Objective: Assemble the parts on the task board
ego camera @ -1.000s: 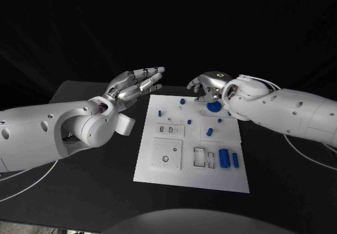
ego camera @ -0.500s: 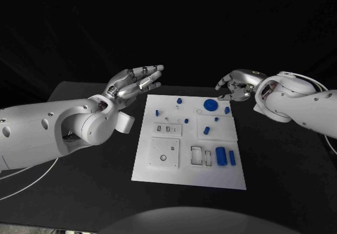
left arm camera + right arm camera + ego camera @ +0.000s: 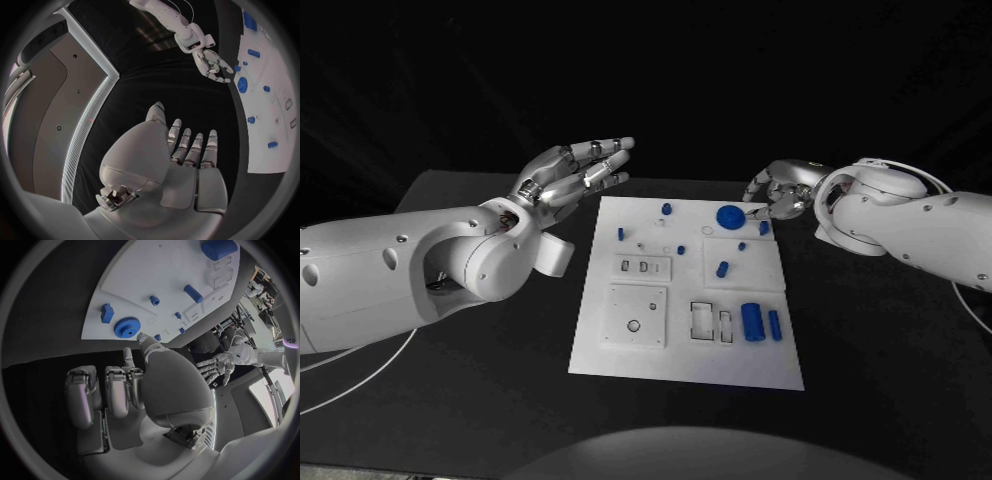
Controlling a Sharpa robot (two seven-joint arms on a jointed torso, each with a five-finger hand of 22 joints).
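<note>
Parts of blue plastic are sitting across the white task board (image 3: 678, 350), which is lying flat in the middle of the black table (image 3: 473, 340). We are looking mainly at the round blue gear (image 3: 730, 214) near the board's far edge, resting flat on the board with a small blue block (image 3: 107, 313) just beside it. We are holding our right hand (image 3: 777, 190) low at the board's far right corner, fingers curled loosely inward with nothing in them and one fingertip (image 3: 141, 336) pointing at the gear, close to its rim but apart from it. We judge it is placed there to work on the gear. We are keeping our left hand (image 3: 577, 170) raised off the board's left side, fingers spread and empty, probably to leave the board unobstructed.
</note>
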